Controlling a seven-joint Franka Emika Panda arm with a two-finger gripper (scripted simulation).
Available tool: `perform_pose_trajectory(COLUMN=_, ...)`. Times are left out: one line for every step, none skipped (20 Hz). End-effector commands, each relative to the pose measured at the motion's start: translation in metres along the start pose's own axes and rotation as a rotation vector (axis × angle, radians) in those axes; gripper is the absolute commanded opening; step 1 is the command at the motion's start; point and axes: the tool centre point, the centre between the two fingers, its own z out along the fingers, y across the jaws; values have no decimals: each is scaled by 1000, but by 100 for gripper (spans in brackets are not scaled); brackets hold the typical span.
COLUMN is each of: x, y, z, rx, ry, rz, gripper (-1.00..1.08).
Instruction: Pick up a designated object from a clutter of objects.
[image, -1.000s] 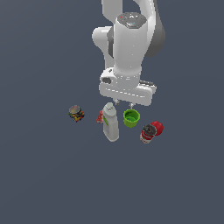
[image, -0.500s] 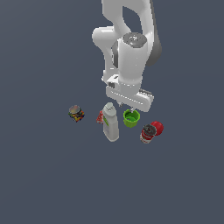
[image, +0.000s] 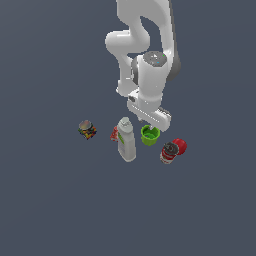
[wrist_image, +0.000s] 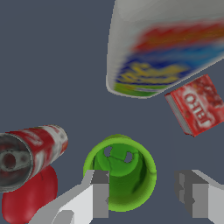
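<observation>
The small bright green cup (image: 149, 135) stands upright between the white bottle (image: 126, 141) and the red-labelled can (image: 169, 152). In the wrist view the green cup (wrist_image: 120, 173) opens toward the camera. My gripper (image: 152, 127) hangs just above the cup's rim; in the wrist view the gripper (wrist_image: 146, 193) is open, one finger (wrist_image: 98, 194) over the cup's rim, the other finger (wrist_image: 194, 197) outside it. Nothing is held. The white bottle (wrist_image: 164, 48), red box (wrist_image: 197, 107), red-labelled can (wrist_image: 28, 153) and red ball (wrist_image: 28, 192) surround the cup.
A multicoloured small can (image: 87, 129) stands apart toward the exterior view's left. The red box (image: 115, 133) lies half hidden behind the bottle. The red ball (image: 180, 146) touches the red-labelled can. All rest on a dark grey floor (image: 60, 200).
The arm has lowered and shifted toward the exterior view's right, bringing the open gripper from above the clutter down to just over the green cup. The objects have not moved.
</observation>
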Motion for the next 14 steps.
perform_pose_trajectory(x=-9, y=4, z=10, rx=0, ry=0, rz=54, gripper=28)
perform_pose_trajectory(x=-12, y=6, z=14, rx=0, ry=0, rz=75, gripper=28)
perform_pose_trajectory(x=-16, y=8, z=18, rx=0, ry=-1, rz=96, gripper=28)
perform_pose_trajectory(x=-19, y=10, z=22, rx=0, ry=-1, rz=117, gripper=28)
perform_pose_trajectory(x=-23, y=12, z=25, rx=0, ry=-1, rz=137, gripper=28)
perform_pose_trajectory(x=-26, y=14, z=28, rx=0, ry=-1, rz=156, gripper=28)
perform_pose_trajectory(x=-29, y=15, z=31, rx=0, ry=-2, rz=173, gripper=28)
perform_pose_trajectory(x=-32, y=17, z=34, rx=0, ry=-2, rz=190, gripper=28)
perform_pose_trajectory(x=-35, y=19, z=37, rx=0, ry=-2, rz=206, gripper=28)
perform_pose_trajectory(x=-37, y=20, z=39, rx=0, ry=-3, rz=220, gripper=28)
perform_pose_trajectory(x=-40, y=21, z=41, rx=0, ry=-3, rz=233, gripper=28)
perform_pose_trajectory(x=-42, y=23, z=43, rx=0, ry=-3, rz=246, gripper=28)
perform_pose_trajectory(x=-44, y=24, z=45, rx=0, ry=-3, rz=257, gripper=28)
perform_pose_trajectory(x=-45, y=25, z=47, rx=0, ry=-4, rz=267, gripper=28)
